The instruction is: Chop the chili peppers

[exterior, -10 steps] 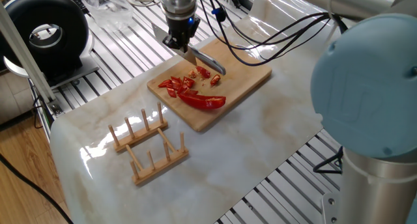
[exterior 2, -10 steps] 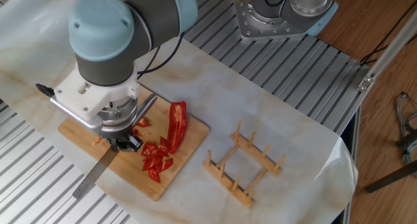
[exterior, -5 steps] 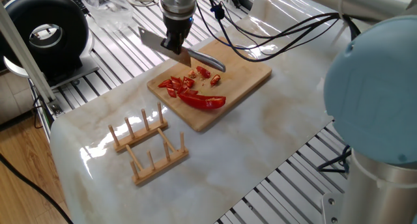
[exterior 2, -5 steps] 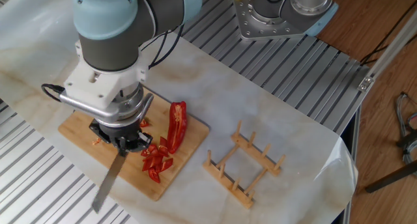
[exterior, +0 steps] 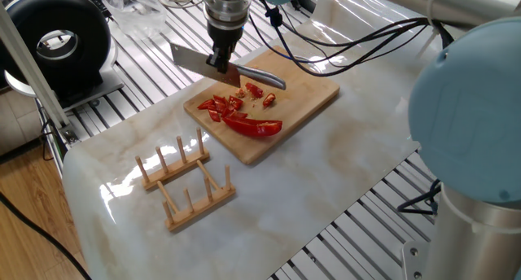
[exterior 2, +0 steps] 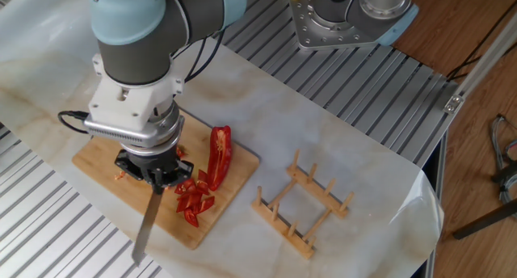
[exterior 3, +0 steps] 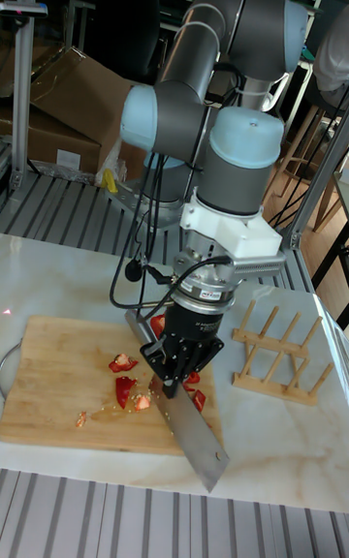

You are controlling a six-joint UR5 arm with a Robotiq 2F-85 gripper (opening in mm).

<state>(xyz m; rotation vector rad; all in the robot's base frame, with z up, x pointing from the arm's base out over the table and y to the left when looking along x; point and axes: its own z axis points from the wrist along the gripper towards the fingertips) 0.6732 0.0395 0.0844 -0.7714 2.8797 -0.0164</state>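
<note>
Gripper [exterior: 221,59] — clamping a knife [exterior 2: 148,219] by the blade near the handle, blade now swinging round from a second ago, its flat tip pointing toward 9 o'clock in one fixed view, toward 6 o'clock off the board edge in the other. Chili peppers [exterior: 242,109] — lying on the cutting board [exterior: 313,91], unmoved: one long glossy half [exterior 2: 219,154] at the board's edge nearest the rack, small cut bits [exterior 2: 192,199] clustering just beside it, under the gripper. Wooden rack [exterior: 184,181] — sitting on the marble table [exterior: 326,174], well apart from the board.
</note>
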